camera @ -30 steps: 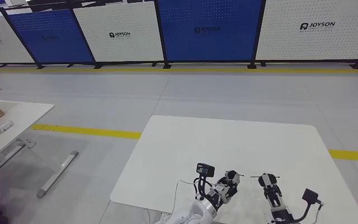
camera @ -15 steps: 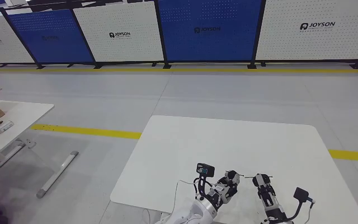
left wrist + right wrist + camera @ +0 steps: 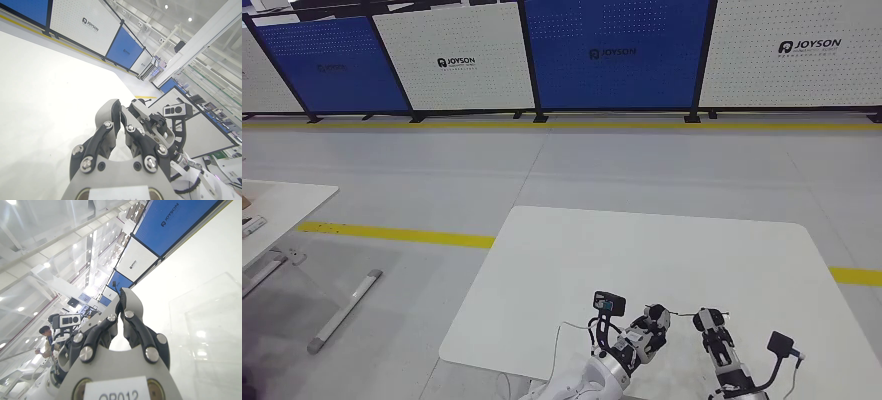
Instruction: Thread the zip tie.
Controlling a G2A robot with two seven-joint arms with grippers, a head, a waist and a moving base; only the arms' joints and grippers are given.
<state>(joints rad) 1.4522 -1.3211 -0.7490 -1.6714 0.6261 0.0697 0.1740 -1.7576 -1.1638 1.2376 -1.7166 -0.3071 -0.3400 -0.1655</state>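
Jaws of the right gripper [image 3: 122, 293] are clamping the black zip tie [image 3: 114, 284], its head poking out just past their tips. Beside it, the left gripper [image 3: 119, 108] is holding its jaws pressed together over the white surface [image 3: 662, 250]. Blue and white panels [image 3: 617, 55] are standing far behind.

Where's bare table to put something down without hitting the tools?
The table is bare from its far edge down to the tools, and along its left edge. It is crowded at the near edge, where the left tool sits close beside the right tool, which pinches the zip tie.
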